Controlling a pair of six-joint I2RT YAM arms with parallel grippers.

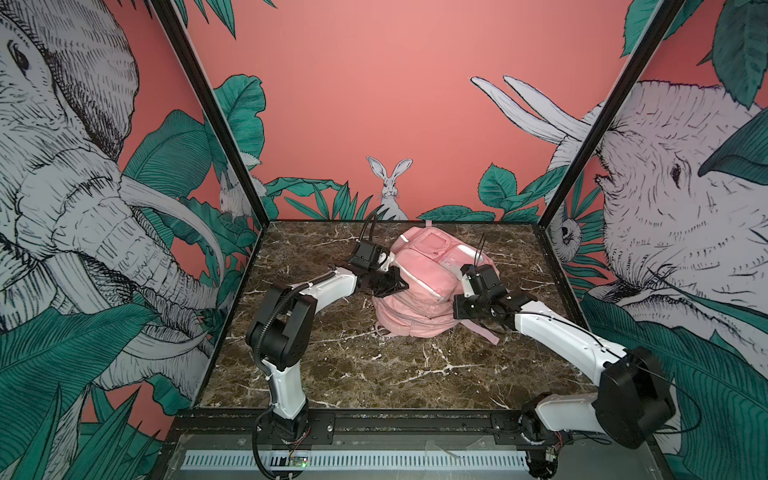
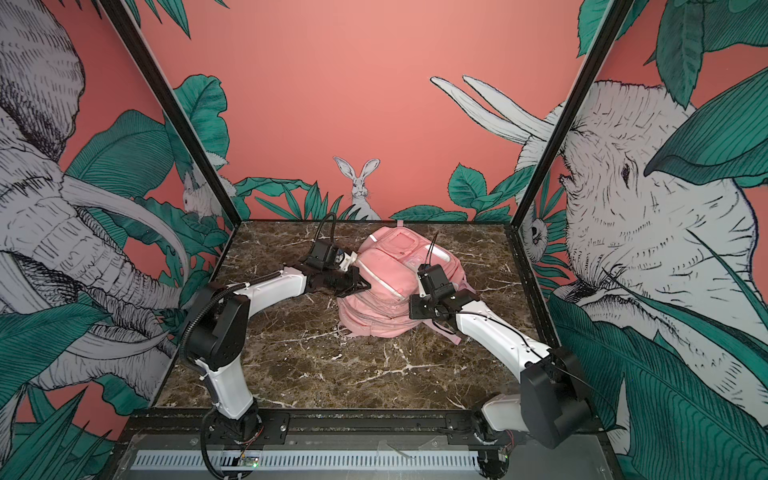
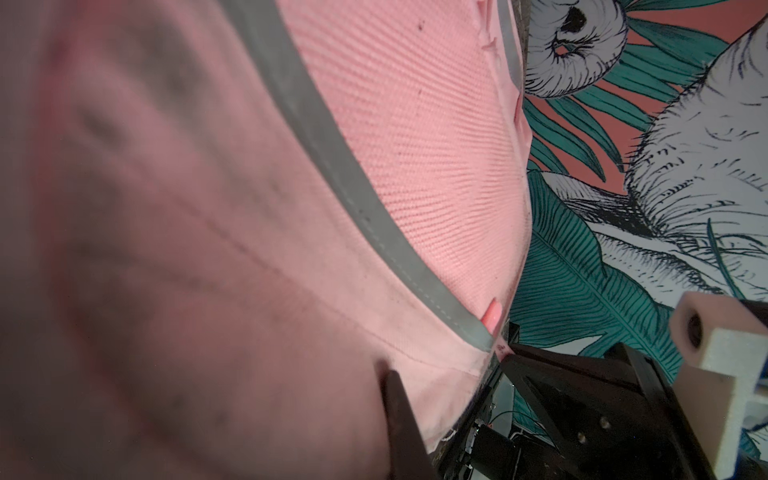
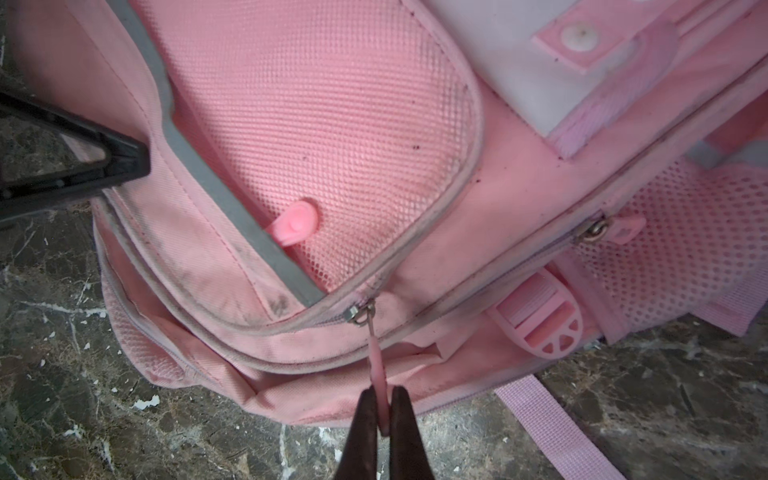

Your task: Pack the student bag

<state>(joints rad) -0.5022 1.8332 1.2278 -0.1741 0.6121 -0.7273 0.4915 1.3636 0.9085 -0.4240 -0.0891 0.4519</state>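
Note:
The student bag [image 1: 419, 286] [image 2: 384, 286] is a soft pink backpack lying front-up in the middle of the marble table in both top views. My left gripper [image 1: 400, 283] [image 2: 362, 285] is at the bag's left edge, shut on a fold of its pink fabric [image 3: 440, 386] beside a grey reflective strip [image 3: 374, 216]. My right gripper [image 4: 384, 399] is at the bag's near right edge [image 1: 456, 315], shut on the pink zipper pull [image 4: 376, 361] of a front pocket. That pull hangs from a metal slider [image 4: 359, 316]. The pocket's zip looks closed.
The marble table [image 1: 374, 374] is boxed in by printed walls at the left, right and back. A loose pink strap [image 4: 548, 419] [image 1: 486, 334] trails from the bag toward the right arm, next to a pink buckle [image 4: 540, 316]. A black rail [image 1: 415, 419] runs along the front edge.

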